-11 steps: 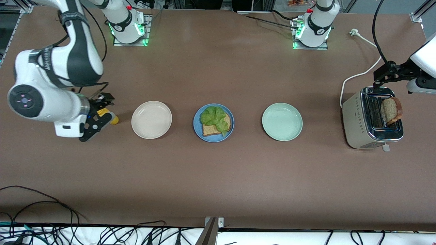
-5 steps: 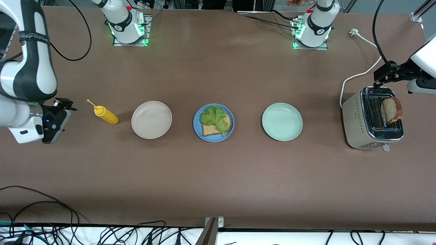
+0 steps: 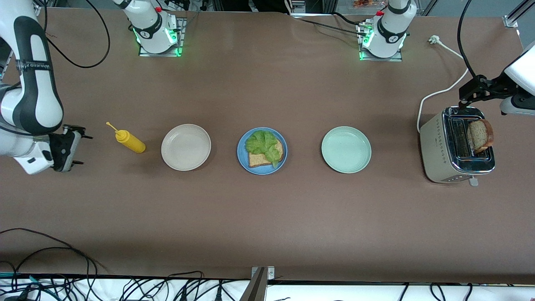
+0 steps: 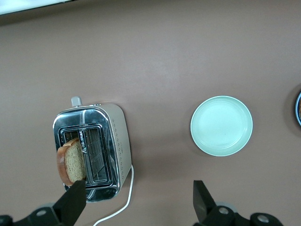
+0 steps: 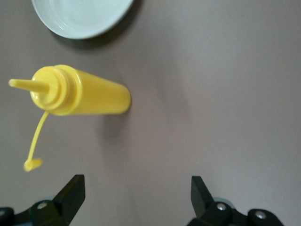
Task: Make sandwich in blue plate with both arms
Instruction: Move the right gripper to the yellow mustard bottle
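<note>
The blue plate (image 3: 261, 170) sits mid-table and holds one brown bread slice (image 3: 258, 160) with a green lettuce leaf (image 3: 262, 142) on top. A second bread slice (image 3: 480, 135) (image 4: 70, 162) sticks up out of a slot in the toaster (image 3: 443, 144) (image 4: 117, 141) at the left arm's end of the table. My left gripper (image 3: 470, 95) (image 4: 138, 200) hangs open and empty over the table beside the toaster. At the other end of the table, my right gripper (image 3: 83, 149) (image 5: 136, 197) is open and empty, low over bare table beside the yellow bottle.
A yellow squeeze bottle (image 3: 130, 142) (image 5: 82, 92) sits between the right gripper and a beige plate (image 3: 186, 147) (image 5: 82, 14). A mint-green plate (image 3: 346, 149) (image 4: 221, 125) lies between the blue plate and the toaster. The toaster's white cord (image 3: 443, 90) runs toward the left arm's base.
The right arm has pulled away from the yellow bottle toward its own end of the table, and the bottle now shows in full. The left arm has not moved.
</note>
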`<state>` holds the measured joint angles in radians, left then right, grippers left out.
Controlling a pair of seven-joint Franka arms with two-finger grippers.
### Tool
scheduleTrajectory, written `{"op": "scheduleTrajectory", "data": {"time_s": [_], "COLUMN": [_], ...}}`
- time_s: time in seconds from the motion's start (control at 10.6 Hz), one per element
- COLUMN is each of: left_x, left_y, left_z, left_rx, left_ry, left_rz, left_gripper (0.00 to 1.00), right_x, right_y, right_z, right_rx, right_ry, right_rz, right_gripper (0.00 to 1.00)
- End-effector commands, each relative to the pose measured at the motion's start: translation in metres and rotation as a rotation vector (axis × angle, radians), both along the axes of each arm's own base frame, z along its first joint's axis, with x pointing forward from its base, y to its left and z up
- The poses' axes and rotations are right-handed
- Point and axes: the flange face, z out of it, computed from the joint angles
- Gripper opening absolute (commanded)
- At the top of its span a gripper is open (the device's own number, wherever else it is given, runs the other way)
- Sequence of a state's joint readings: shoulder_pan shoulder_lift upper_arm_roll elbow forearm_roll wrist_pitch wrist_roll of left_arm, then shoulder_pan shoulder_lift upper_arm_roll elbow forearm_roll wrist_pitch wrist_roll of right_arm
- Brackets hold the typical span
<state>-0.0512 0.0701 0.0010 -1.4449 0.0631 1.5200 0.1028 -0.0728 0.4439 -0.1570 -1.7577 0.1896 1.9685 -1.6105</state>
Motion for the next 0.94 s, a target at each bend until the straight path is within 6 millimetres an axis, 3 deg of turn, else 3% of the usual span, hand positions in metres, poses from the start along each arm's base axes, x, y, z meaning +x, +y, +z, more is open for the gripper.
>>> {"op": "scheduleTrajectory", "data": {"time_s": [0.0,0.19,0.38,0.85], "left_x": [0.001,0.001,0.002,0.003], "left_y": [0.003,0.007,0.01,0.019], "left_z": [0.006,0.005,0.005,0.004], "left_rx": [0.015,0.012,0.013,0.01], "left_ry": [-0.001,0.001,-0.001,0.001], "left_rz": [-0.006,0.003,0.006,0.017], "left_gripper": [1.0,1.0,1.0,1.0], "right_x": [-0.022,-0.029,-0.029,-0.067], "right_y": [-0.006,-0.007,-0.007,-0.007], "right_z": [-0.049,-0.076,-0.08,-0.113], "right_rx": [0.176,0.287,0.328,0.563], "right_ry": [-0.014,-0.039,-0.098,-0.132], "right_rz": [0.05,0.08,0.181,0.249], "right_gripper": [1.0,1.0,1.0,1.0]}}
